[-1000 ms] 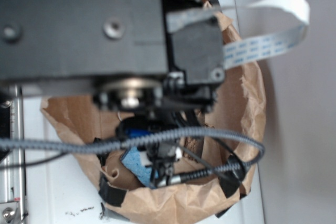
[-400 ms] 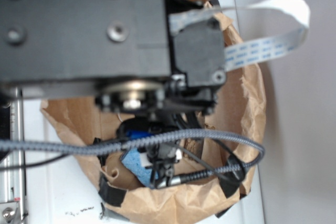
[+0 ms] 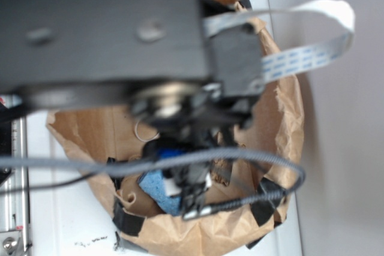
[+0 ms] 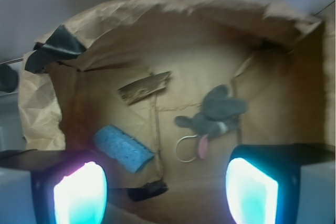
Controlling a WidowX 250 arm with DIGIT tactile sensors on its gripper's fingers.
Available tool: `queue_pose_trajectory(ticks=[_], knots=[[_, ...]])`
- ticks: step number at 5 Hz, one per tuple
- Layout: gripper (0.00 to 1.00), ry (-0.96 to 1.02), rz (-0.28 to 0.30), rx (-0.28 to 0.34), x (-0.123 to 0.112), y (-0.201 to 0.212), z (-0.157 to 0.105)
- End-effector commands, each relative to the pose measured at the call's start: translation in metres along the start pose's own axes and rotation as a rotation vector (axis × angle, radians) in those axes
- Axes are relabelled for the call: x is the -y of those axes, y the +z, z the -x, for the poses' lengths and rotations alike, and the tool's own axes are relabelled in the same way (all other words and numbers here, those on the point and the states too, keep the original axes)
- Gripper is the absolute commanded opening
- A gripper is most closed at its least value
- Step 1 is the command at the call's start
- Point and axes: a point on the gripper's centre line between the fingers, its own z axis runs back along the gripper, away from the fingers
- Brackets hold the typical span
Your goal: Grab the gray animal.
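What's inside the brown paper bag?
Inside the paper bag, the wrist view shows a gray mouse toy with a white cord loop, a blue sponge and a brown bark strip. The open gripper's fingers hide the bottom corners.

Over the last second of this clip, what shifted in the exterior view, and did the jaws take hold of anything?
The arm swung to the right in the exterior view and blurs with motion, uncovering a white cord loop. Nothing was grasped: in the wrist view the gray animal lies free. The paper bag and blue sponge stayed put.

Black boxy arm [image 3: 102, 28], grey braided cable [image 3: 180, 161], white ribbon cable [image 3: 306, 58].
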Motion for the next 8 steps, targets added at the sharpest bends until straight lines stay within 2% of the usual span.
queue_pose_trajectory(ticks=[1,3,4,6,7,8], knots=[[1.00,0.153,-0.020,0.031,-0.037,-0.022,-0.017],[1.00,0.169,-0.160,0.091,-0.046,-0.071,-0.021],[1.00,0.167,-0.171,0.107,-0.057,-0.079,-0.017],[1.00,0.188,-0.159,0.129,-0.058,-0.104,-0.013],[1.00,0.223,-0.097,0.101,-0.051,-0.112,-0.013],[1.00,0.249,-0.076,0.076,-0.047,-0.124,-0.019]])
